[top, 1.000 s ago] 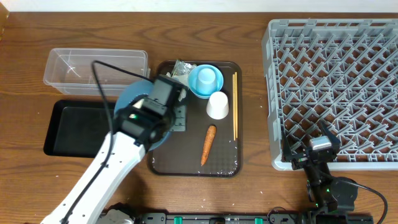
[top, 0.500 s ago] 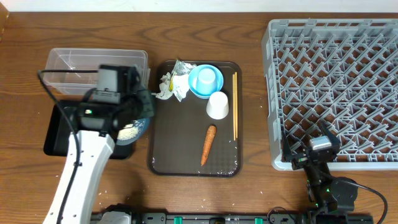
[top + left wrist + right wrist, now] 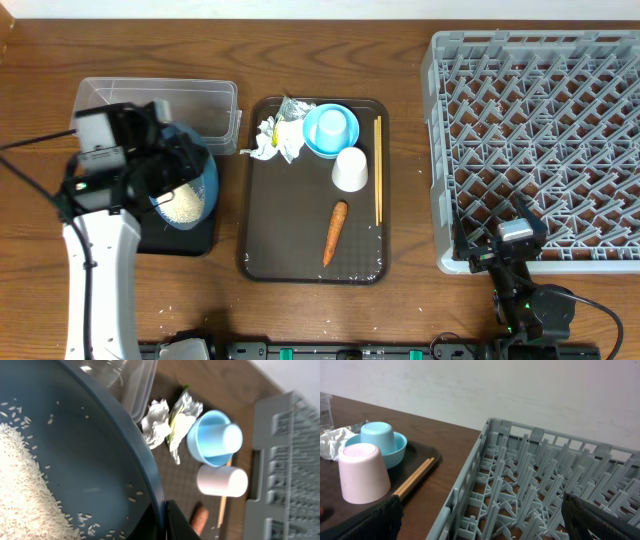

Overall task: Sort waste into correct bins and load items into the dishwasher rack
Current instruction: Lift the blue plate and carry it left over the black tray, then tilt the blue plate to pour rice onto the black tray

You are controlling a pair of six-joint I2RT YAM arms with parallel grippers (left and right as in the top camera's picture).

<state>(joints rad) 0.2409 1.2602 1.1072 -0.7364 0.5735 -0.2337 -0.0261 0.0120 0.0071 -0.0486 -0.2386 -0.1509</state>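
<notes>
My left gripper (image 3: 164,522) is shut on the rim of the big dark blue bowl (image 3: 205,185), one finger inside and one outside. The bowl is tilted above the black tray (image 3: 185,240), with white rice (image 3: 183,205) heaped in it. The clear tub (image 3: 200,105) stands just behind. On the brown tray (image 3: 300,265) lie the tissue (image 3: 268,138), wrapper (image 3: 292,110), light blue bowl (image 3: 330,130) with an upturned cup in it, pale cup (image 3: 350,170), chopsticks (image 3: 378,170) and carrot (image 3: 335,232). My right gripper (image 3: 492,525) is open over the front left corner of the grey rack (image 3: 540,130).
The rack fills the right side of the table, and its pegs hold nothing. A few loose rice grains lie on the wood near the front left edge (image 3: 165,312). The left arm (image 3: 100,270) reaches up from the front left.
My left arm has carried the blue bowl leftward off the brown tray to above the black tray, uncovering the tissue and wrapper. The right arm has not moved.
</notes>
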